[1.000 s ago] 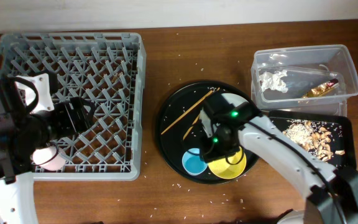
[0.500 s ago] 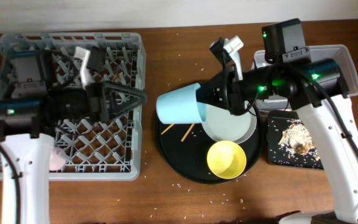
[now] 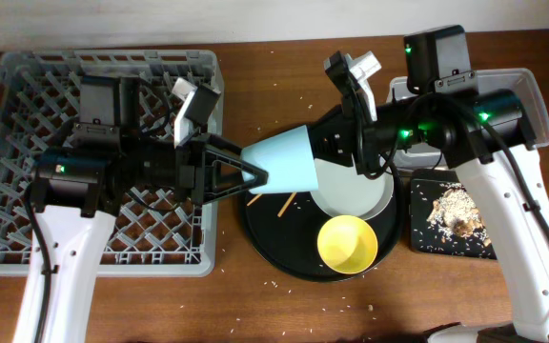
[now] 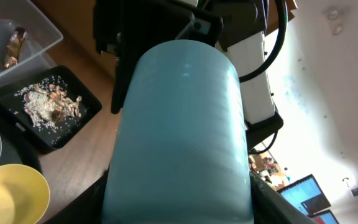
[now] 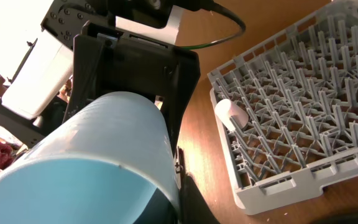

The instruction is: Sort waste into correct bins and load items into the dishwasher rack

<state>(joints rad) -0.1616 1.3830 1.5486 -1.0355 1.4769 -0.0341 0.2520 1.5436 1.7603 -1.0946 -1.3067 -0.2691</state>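
Gripped by the right jaws, the blue cup (image 3: 284,162) has now been flanked by the left jaws (whether closed cannot be told), so handover toward the rack (image 3: 8,71) is judged underway.

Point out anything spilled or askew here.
Rice grains lie scattered over the wooden table around the round black tray. In the dishwasher rack, the small pink cup lies tipped on its side among the pegs rather than standing.

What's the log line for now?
handover midair | right gripper: holding blue cup | left gripper: straddling cup's base, grip unclear | pink cup: in dishwasher rack
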